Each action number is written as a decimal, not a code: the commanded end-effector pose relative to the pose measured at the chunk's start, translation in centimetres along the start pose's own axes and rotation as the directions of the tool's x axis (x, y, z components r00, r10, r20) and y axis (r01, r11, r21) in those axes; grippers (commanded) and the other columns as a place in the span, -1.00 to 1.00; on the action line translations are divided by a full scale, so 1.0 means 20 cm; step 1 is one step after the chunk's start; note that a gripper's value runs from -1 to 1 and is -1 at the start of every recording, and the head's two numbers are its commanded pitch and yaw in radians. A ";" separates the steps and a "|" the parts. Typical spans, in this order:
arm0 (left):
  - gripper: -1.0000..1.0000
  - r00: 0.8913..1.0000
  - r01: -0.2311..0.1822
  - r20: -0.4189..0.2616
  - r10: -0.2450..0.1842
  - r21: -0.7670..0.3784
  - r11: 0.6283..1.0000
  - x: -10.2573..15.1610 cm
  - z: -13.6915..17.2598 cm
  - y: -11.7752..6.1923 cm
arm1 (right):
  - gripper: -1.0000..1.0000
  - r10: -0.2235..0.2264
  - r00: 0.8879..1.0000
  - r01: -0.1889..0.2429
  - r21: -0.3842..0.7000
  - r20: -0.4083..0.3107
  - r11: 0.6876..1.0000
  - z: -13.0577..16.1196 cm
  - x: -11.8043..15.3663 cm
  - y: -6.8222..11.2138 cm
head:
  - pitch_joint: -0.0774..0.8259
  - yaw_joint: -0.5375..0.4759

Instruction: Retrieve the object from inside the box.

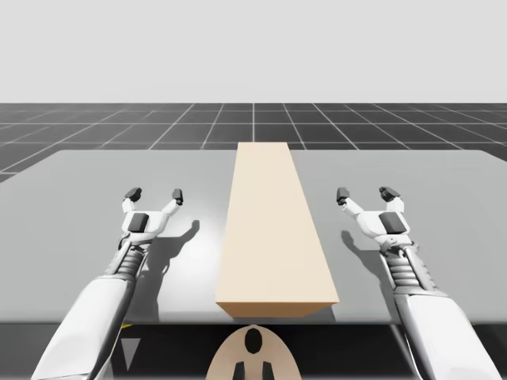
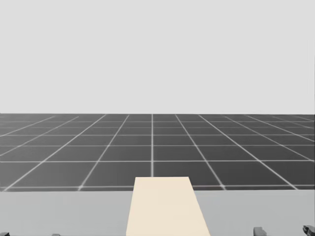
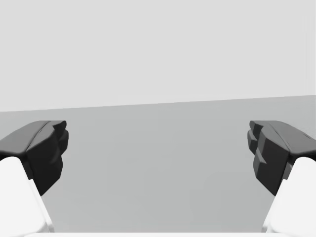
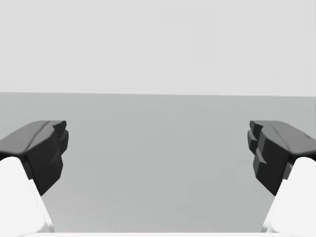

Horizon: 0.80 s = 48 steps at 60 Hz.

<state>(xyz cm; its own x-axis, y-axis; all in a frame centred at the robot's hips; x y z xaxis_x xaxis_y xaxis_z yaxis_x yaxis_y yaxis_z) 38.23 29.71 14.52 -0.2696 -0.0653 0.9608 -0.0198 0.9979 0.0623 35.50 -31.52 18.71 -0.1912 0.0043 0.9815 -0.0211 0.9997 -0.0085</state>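
1. My left pincer (image 1: 155, 194) and right pincer (image 1: 365, 193) hang over the gray table (image 1: 79, 190), each with its fingers spread wide.
2. Between them, apart from both, lies the long beige box (image 1: 273, 229), running toward the table's far edge; its contents are hidden.

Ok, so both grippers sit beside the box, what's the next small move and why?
Probably swing the right gripper inward to the box top. It and the left gripper are open, empty and apart from the box, whose top looks closed, so it likely needs opening first.
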 end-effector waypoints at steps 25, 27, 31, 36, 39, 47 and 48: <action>-1.00 0.991 0.002 -0.128 -0.034 -0.243 0.970 -0.06 0.03 -0.09 | -1.00 0.024 0.998 -0.006 0.309 -0.056 0.951 0.04 -0.08 0.11 | -0.82 0.03; -1.00 0.991 0.006 -0.126 -0.046 -0.301 0.954 -0.05 0.05 -0.11 | -1.00 0.040 0.999 -0.026 0.353 -0.034 0.935 0.05 -0.09 0.13 | -0.82 0.03; -1.00 0.993 -0.008 -0.115 -0.039 -0.381 0.924 -0.04 0.08 -0.14 | -1.00 0.015 1.000 -0.007 0.424 -0.016 0.906 0.07 -0.08 0.16 | -0.82 0.02; -1.00 0.994 -0.003 -0.099 -0.047 -0.459 0.888 -0.03 0.12 -0.17 | -1.00 0.014 1.000 -0.021 0.497 0.018 0.867 0.09 -0.08 0.20 | -0.82 0.02; -1.00 0.995 -0.005 -0.091 -0.049 -0.513 0.859 -0.02 0.14 -0.19 | -1.00 -0.010 0.999 -0.009 0.544 0.031 0.839 0.11 -0.07 0.23 | -0.82 0.02; -1.00 0.998 -0.006 -0.055 -0.037 -0.627 0.779 0.01 0.21 -0.24 | -1.00 -0.012 0.998 -0.033 0.629 0.067 0.777 0.16 -0.05 0.28 | -0.82 0.01; -1.00 0.998 -0.001 -0.046 -0.037 -0.639 0.769 0.02 0.23 -0.25 | -1.00 -0.010 0.997 -0.041 0.638 0.076 0.769 0.16 -0.05 0.28 | -0.81 0.01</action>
<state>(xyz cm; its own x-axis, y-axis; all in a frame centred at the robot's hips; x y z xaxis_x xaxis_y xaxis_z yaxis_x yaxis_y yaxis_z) 35.35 25.78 13.26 -0.1945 -0.1066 0.9751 0.4817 0.8556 0.1896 33.27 -26.97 16.93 -0.2245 0.0021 0.9745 -0.5428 0.8302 -0.1268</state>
